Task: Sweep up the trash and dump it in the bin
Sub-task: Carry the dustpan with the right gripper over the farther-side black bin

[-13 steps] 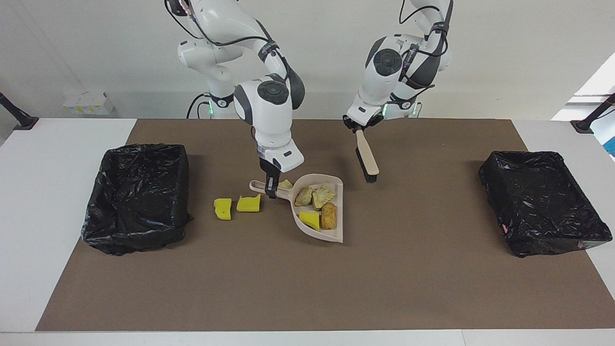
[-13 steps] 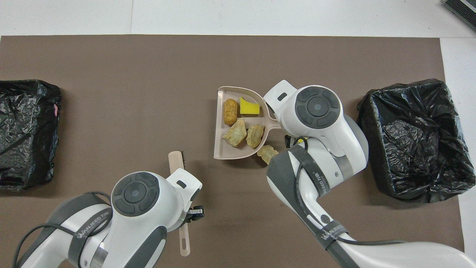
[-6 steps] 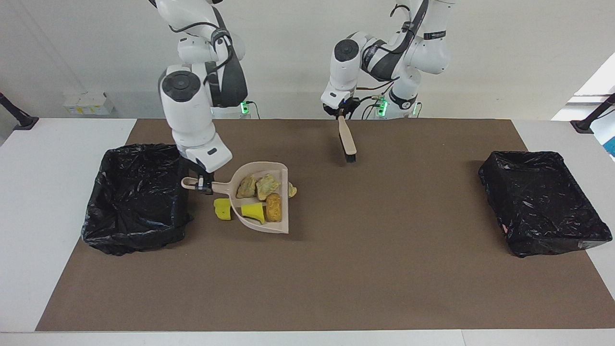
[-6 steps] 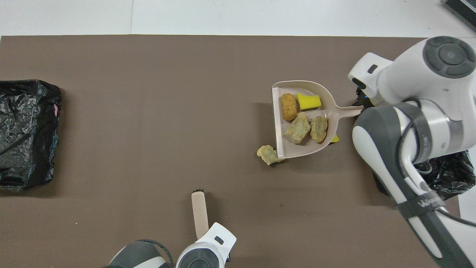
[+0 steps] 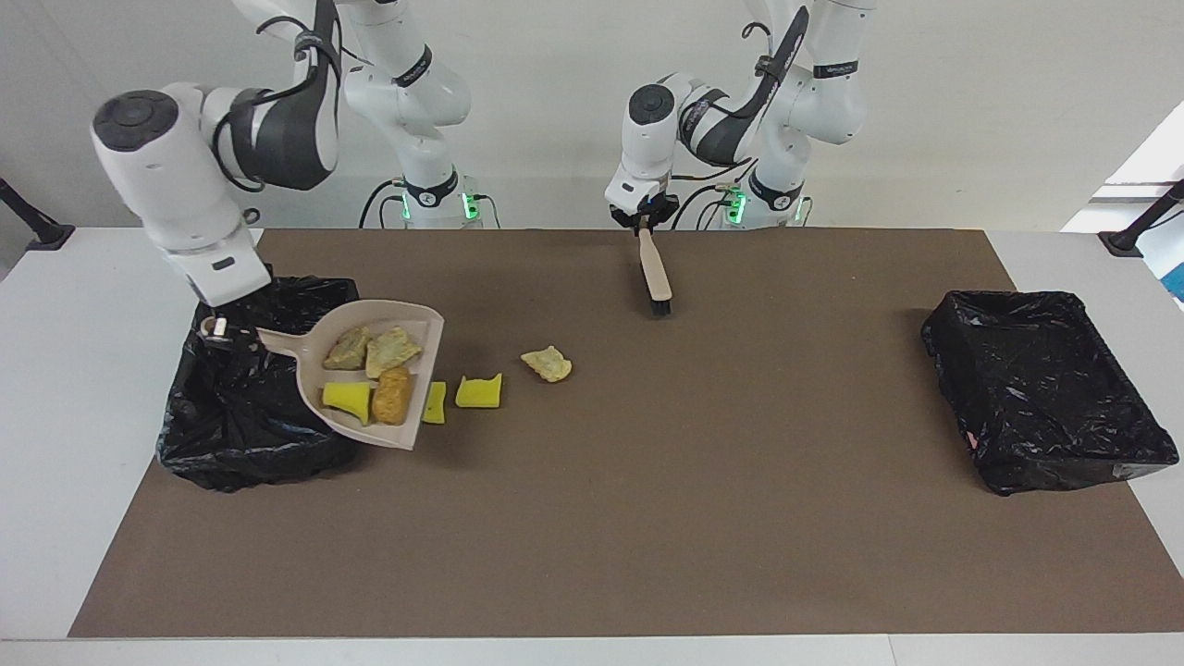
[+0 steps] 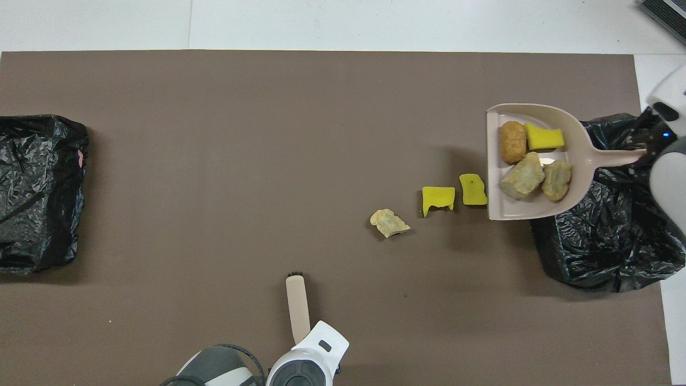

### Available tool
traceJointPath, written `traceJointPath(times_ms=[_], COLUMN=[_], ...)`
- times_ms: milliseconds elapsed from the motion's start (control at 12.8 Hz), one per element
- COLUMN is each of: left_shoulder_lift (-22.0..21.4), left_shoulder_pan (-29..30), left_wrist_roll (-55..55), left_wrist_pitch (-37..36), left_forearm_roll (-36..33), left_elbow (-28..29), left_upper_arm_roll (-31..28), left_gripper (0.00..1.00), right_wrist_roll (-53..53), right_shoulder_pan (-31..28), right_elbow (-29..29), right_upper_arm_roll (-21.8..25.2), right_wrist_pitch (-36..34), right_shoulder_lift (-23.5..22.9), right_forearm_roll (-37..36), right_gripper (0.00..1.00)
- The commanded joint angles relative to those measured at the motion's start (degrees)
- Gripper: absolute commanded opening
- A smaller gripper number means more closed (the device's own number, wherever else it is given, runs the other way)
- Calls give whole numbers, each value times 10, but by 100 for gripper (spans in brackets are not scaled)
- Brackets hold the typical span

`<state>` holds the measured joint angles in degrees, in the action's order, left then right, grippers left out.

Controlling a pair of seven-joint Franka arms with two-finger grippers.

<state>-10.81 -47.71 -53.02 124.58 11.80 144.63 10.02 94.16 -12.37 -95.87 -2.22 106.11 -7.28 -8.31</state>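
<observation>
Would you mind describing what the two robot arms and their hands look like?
Both arms are glossy white with rounded segments, dark grey joint caps and dark grey bands. Black cables loop along the upper links, and green lights glow at both bases. The right hand and the left hand are white blocks with small black fingers.

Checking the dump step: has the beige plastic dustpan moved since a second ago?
Yes. The beige plastic dustpan, held by the right hand, has travelled from mid-mat to the black-lined bin at the right arm's end.

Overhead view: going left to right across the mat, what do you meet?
Black-lined bin → brush → tan scrap → yellow sponge piece → second yellow sponge piece → dustpan with four scraps → second lined bin.
</observation>
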Motion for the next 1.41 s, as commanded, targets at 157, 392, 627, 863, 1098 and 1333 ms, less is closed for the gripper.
traceJointPath(times_ms=[157,392,627,863,1098,1333], left_shoulder_lift=[3,10,13,8,4,10], left_shoulder_pan=[-10,-6,19,78,164,248], left_wrist_roll=[31,39,64,106,175,276], left_wrist_pitch=[18,10,-19,-94,-182,-256], left_forearm_roll=[22,28,27,16,-32,-55], left_elbow=[7,0,-35,-99,-196,-300], left_upper_arm_roll=[-9,-10,-12,-15,-17,-17], left_gripper=[0,58,100,100,100,100], right_wrist_roll=[106,80,-47,-125,-126,-118], right_shoulder_pan=[-61,-75,-42,0,29,35], right_elbow=[-5,-19,-52,-99,-117,-115], right_upper_arm_roll=[-4,-5,-9,-9,-9,-12], right_wrist_pitch=[-5,9,22,-7,-17,-16], right_shoulder_lift=[21,29,48,80,93,110], right_forearm_roll=[-163,-267,-368,-419,-468,-484], right_gripper=[0,0,0,0,0,0])
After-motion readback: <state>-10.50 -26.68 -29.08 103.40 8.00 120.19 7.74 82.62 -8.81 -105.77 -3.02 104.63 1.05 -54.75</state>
